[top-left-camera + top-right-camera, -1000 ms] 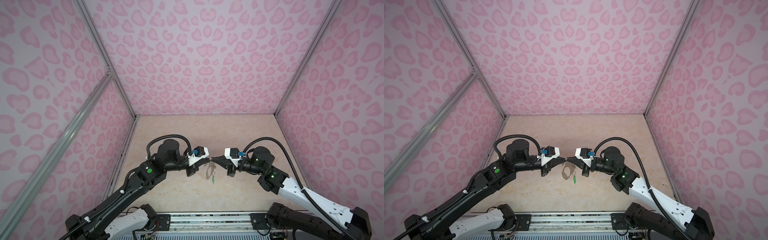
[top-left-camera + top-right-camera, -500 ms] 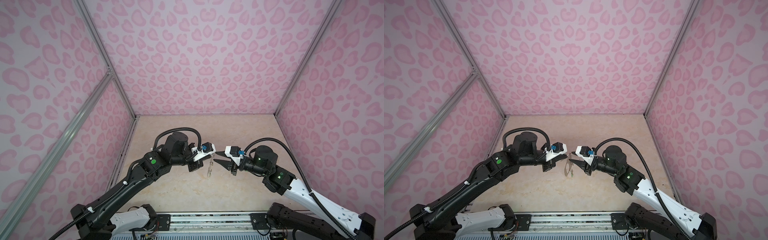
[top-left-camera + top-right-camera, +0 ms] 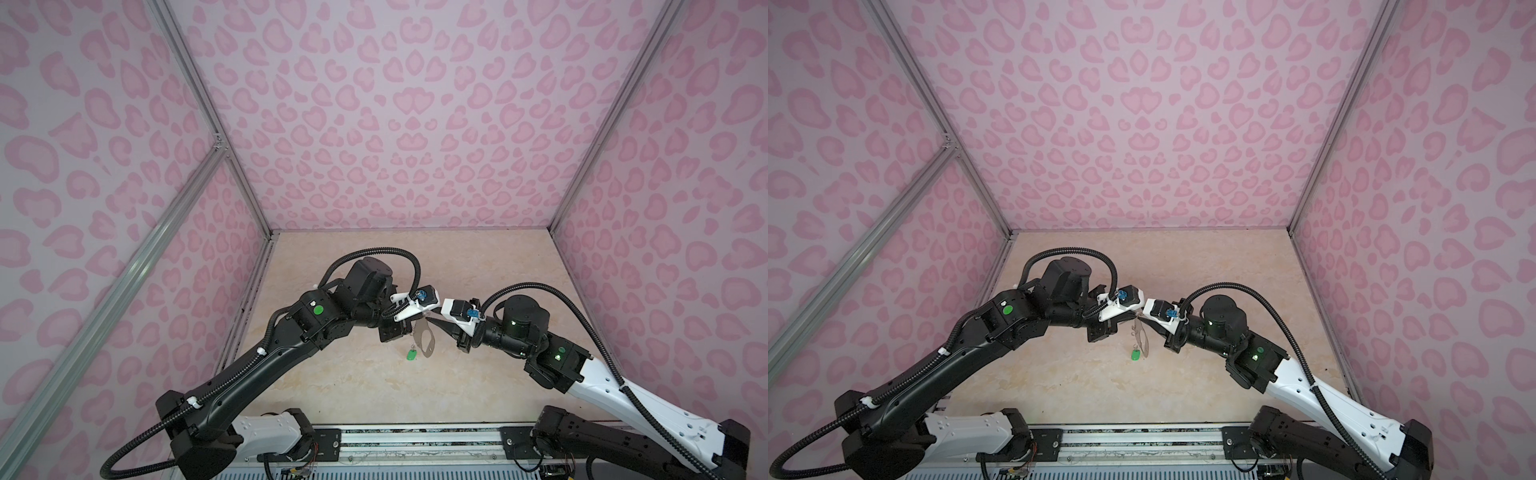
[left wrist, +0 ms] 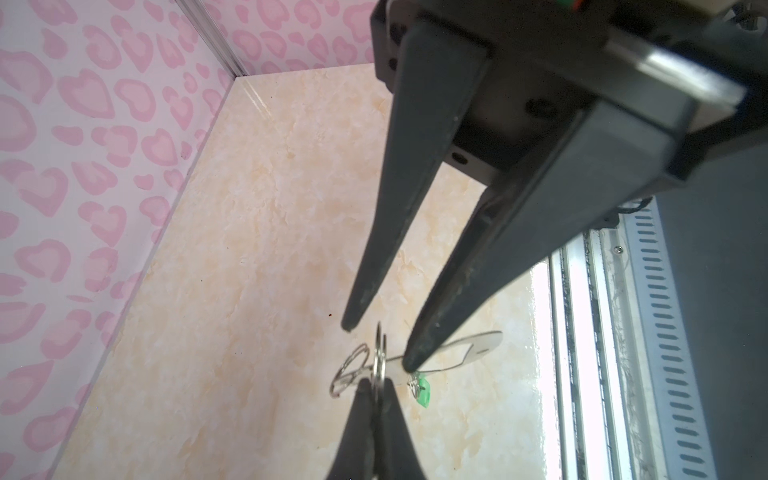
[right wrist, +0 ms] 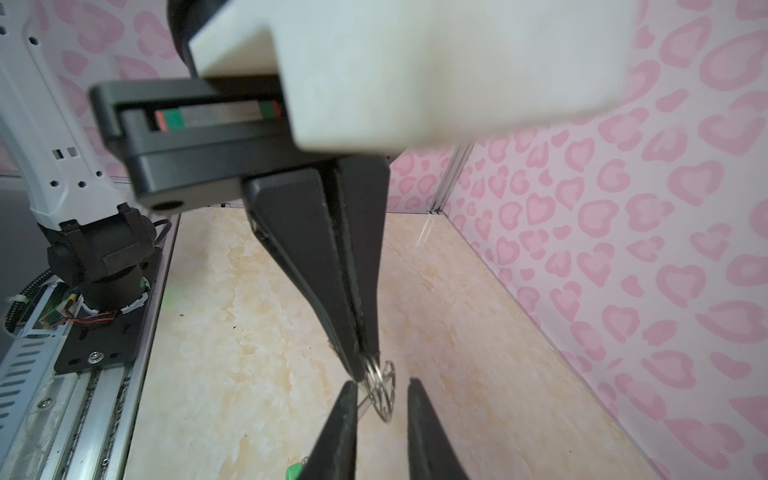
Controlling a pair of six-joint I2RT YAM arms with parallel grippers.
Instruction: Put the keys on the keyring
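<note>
Left gripper point(image 5: 365, 361) clamps wire ring point(image 4: 379, 355) on flat grey metal half-oval keyring point(image 3: 424, 338); right gripper point(image 5: 382, 390) jaws apart; green oval plastic tag point(image 3: 411, 354) at keyring's 7 o'clock

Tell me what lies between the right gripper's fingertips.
Wire rings of the keyring, pinched by the shut left gripper, stand between the open fingers of the right gripper. The right wrist view shows this.

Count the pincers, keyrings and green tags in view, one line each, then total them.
Pincers: 2, the left pincer and the right pincer
Keyring: 1
Green tag: 1
Total: 4
</note>
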